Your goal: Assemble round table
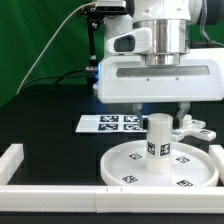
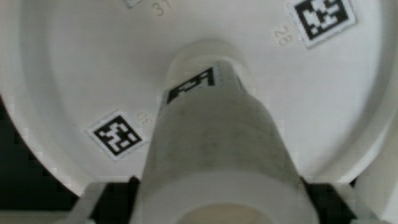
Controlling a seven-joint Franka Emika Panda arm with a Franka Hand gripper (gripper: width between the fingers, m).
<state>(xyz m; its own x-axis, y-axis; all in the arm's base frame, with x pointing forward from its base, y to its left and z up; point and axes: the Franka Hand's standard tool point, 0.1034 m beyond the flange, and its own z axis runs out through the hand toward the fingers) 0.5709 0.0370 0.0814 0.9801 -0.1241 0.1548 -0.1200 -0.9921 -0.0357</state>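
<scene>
The large round disc lies flat on the table at the exterior view's right. The short thick cylinder leg stands upright on its middle. In the wrist view the leg rises from the disc toward the camera. My gripper hangs straight over the leg's top, with one finger on each side and closed on it, so it is gripping the leg. In the wrist view the gripper brackets the leg's top end. The small cross-shaped foot lies behind the disc.
The marker board lies flat behind the disc at the middle. A white border rail runs along the front and up the exterior view's left side. A lamp stand and cable stand at the back.
</scene>
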